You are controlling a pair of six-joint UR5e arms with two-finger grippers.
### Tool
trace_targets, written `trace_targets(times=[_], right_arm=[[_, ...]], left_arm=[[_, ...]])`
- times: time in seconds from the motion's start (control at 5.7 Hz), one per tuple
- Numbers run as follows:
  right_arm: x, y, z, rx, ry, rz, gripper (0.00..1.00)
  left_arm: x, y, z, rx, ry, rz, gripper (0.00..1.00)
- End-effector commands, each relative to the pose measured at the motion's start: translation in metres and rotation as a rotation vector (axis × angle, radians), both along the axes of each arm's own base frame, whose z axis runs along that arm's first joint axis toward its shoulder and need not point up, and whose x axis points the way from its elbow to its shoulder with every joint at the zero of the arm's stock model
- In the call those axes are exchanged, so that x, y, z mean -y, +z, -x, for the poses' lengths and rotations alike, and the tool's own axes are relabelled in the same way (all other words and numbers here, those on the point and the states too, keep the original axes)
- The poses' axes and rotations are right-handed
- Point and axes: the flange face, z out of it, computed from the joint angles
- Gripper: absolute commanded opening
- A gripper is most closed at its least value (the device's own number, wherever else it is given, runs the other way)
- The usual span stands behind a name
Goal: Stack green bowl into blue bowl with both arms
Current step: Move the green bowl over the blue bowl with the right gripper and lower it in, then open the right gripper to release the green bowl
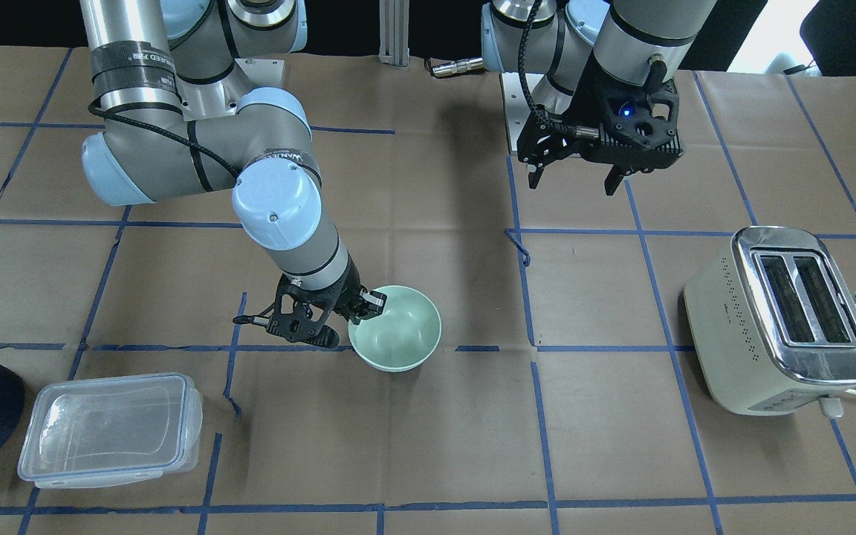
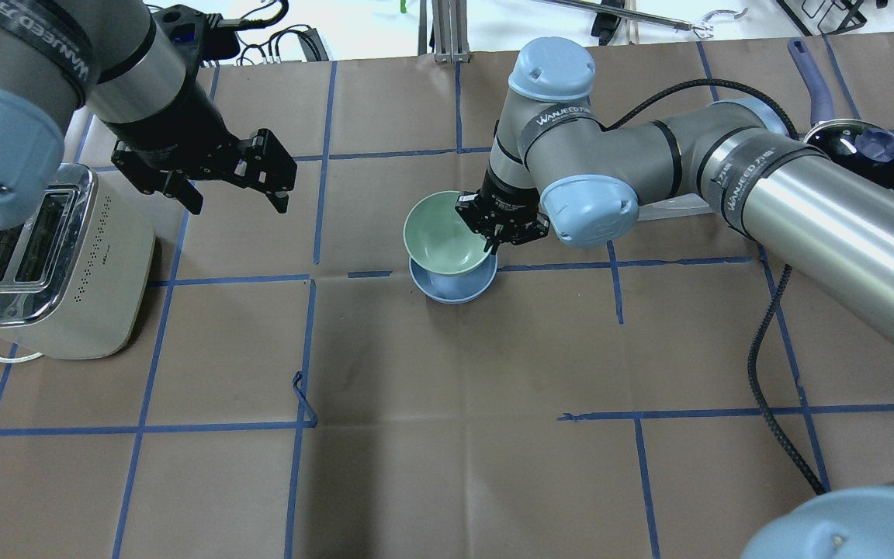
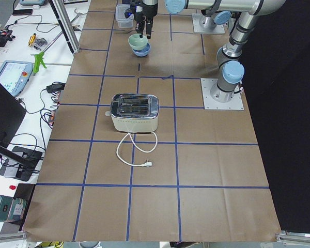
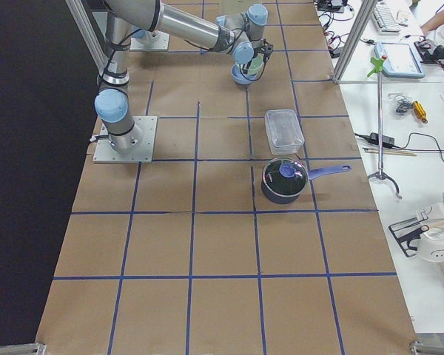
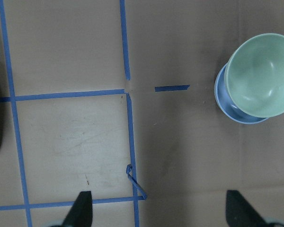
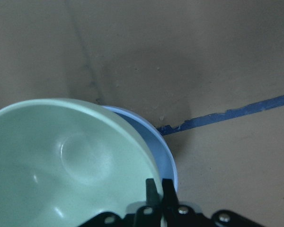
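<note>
Right gripper [image 2: 492,245] has the green bowl [image 2: 447,233] by the rim. The jaws are pinched narrow on the wall, one finger inside and one outside, at the bowl's right edge. The bowl hangs mid-table, directly over the blue bowl [image 2: 455,289]. A crescent of blue peeks out on the robot's side, so the two overlap but aren't centred. The green rim rides clearly higher than the blue one, and I can't tell whether they touch.

My read on handling: it's light, stiff, smooth plastic, not fragile but slick. A one-sided rim pinch lets it swing about the fingers, and it does look a touch tilted. The rim is the sensible place to take hold, since the rounded wall gives a narrow pinch nothing else to grip.

Over to the left gripper [image 2: 239,203]. Its jaws are spread wide and empty, and it hovers above the table out to the left, near the toaster [image 2: 51,272] and well apart from both bowls.

The stack looks close. The green bowl likely needs centring and lowering before release, or it could seat crooked or nudge the light blue bowl aside.
</note>
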Motion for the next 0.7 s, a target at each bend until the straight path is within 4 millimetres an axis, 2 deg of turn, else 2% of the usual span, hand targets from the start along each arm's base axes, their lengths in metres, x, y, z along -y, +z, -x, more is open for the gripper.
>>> trace_targets(times=[0.0,0.18,0.35,0.53], right_arm=[[-0.003,-0.004,0.001,0.0,0.002,-0.013,0.99],[0.005,0.011,0.006,0.006,-0.016,0.011,1.0],[0.008,0.051,0.008,0.014,-0.021,0.026,1.0],[0.006,0.108,0.016,-0.007,-0.03,-0.015,1.0]], left_arm=[[0.0,0.0,0.001,0.0,-0.001,0.001,0.98],[0.0,0.0,0.001,0.001,-0.001,0.002,0.98],[0.001,-0.001,-0.001,0.0,0.002,-0.001,0.98],[0.001,-0.001,0.0,-0.001,0.001,-0.001,0.98]])
